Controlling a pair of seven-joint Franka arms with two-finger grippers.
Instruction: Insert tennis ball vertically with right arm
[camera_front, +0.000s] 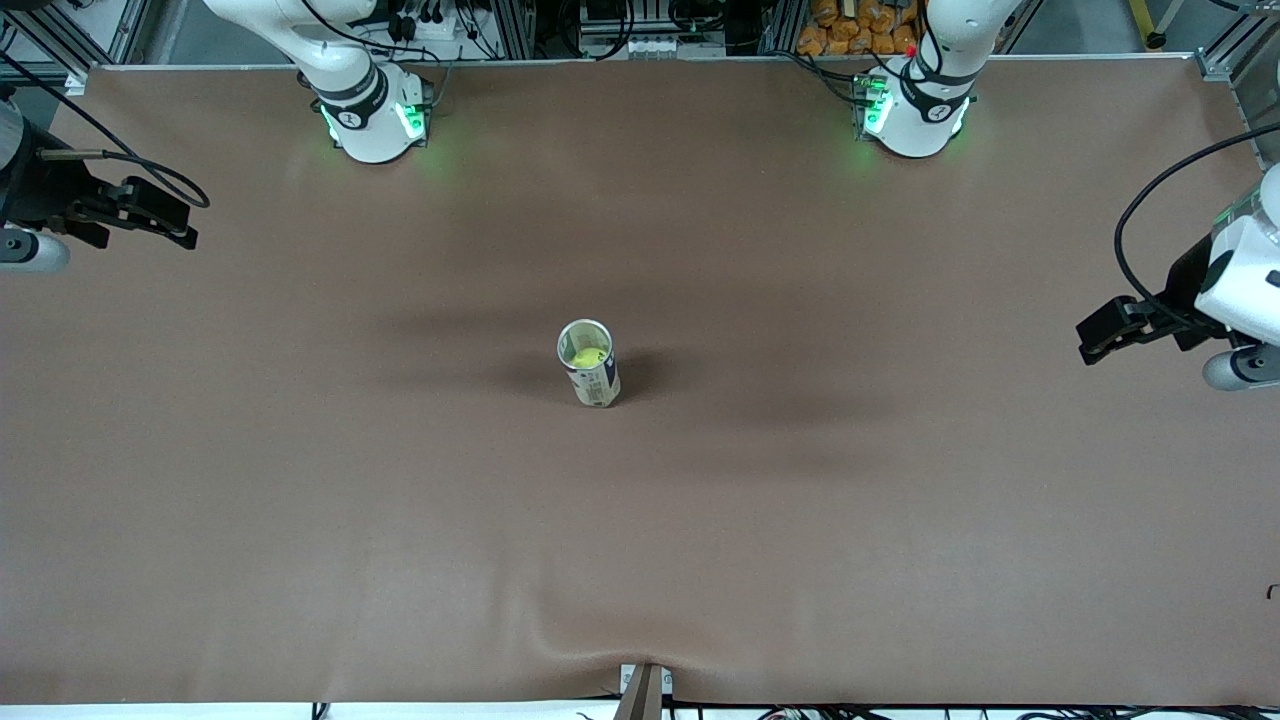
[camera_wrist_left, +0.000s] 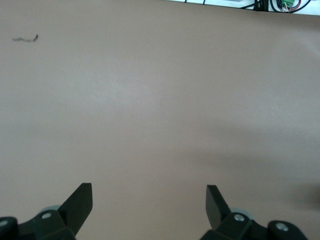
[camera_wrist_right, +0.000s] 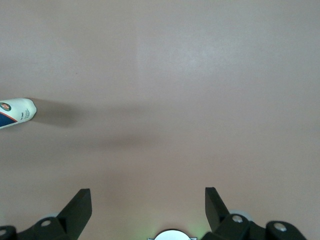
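A tall can (camera_front: 588, 362) is standing upright near the middle of the brown table (camera_front: 900, 520), its long axis vertical and its open mouth facing up, and a yellow-green tennis ball (camera_front: 586, 355) is already sitting down inside it, showing through the opening. No other ball is lying anywhere on the table in any of the views, so by the look of things the insertion is done and nothing is left for the arms to carry. The right hand (camera_front: 150, 212) is hanging at the right arm's end of the table, well apart from the can, with its fingers (camera_wrist_right: 75, 210) standing wide and nothing between them; from its wrist view only the foot of the can is peeking in at the edge, off to one side of the fingers and not between them. The left hand (camera_front: 1110, 332) is drawing back at the left arm's end of the table, likewise spread wide and empty, with bare table under it. The can is lying roughly midway between the two hands, perhaps a little closer to the right one, so if any further move is called for, the right hand is having to travel in toward the table's middle and come down along the can's upright axis over its mouth.
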